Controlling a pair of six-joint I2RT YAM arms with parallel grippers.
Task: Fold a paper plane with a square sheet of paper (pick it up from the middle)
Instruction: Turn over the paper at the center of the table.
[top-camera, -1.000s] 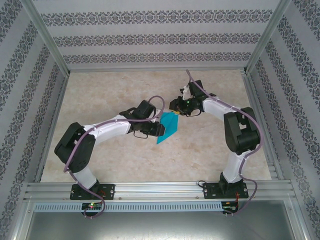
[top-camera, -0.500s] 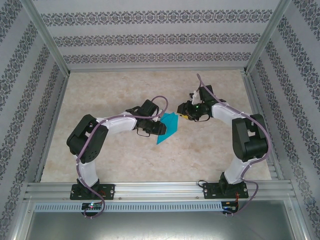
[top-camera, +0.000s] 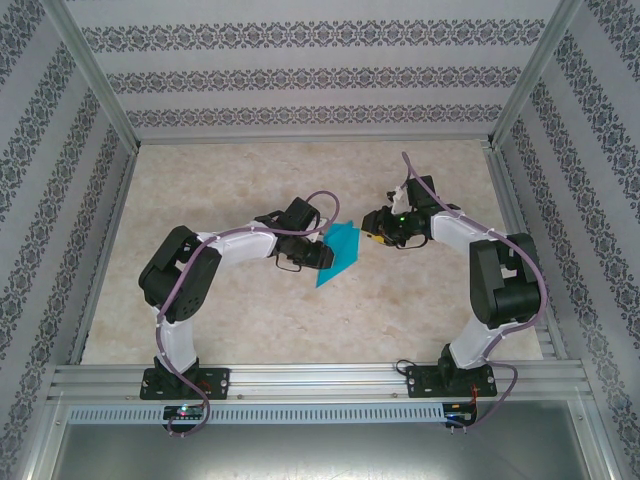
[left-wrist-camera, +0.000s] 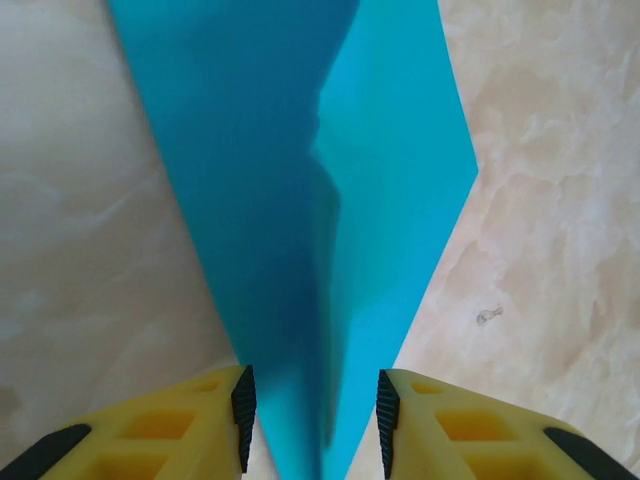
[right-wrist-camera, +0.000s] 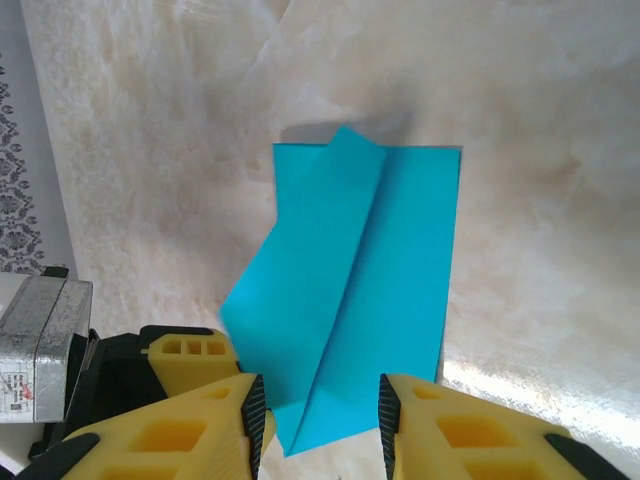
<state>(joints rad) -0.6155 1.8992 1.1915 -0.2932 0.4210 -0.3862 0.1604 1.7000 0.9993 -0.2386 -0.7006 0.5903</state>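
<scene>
Square sheet of paper (top-camera: 340, 255): turquoise, already part-folded with a centre crease, it lay mid-table between the two arms.
Table (top-camera: 250, 180): pale marbled top, carrying the sheet.
Left arm (top-camera: 235, 245): reached in from the left, with its wrist at the sheet's left edge.
Right arm (top-camera: 470, 235): bent in from the right, with its wrist just beside the sheet's far right corner.
Long axis: from above, the crease ran roughly near-to-far, its far end leaning right. In the left wrist view the sheet (left-wrist-camera: 400, 150) ran straight away along the gap.
Left fingers (left-wrist-camera: 190, 420): partly apart, with paper filling the gap. They did not pinch it; it lay beneath them.
Right fingers (right-wrist-camera: 450, 420): released and spread, holding nothing. The sheet's (right-wrist-camera: 370, 280) narrow end showed in the gap beyond them.
Nearer arm: the left, by my judgement, lined up along the crease. The right faced the opposite end, placed to steady it.
</scene>
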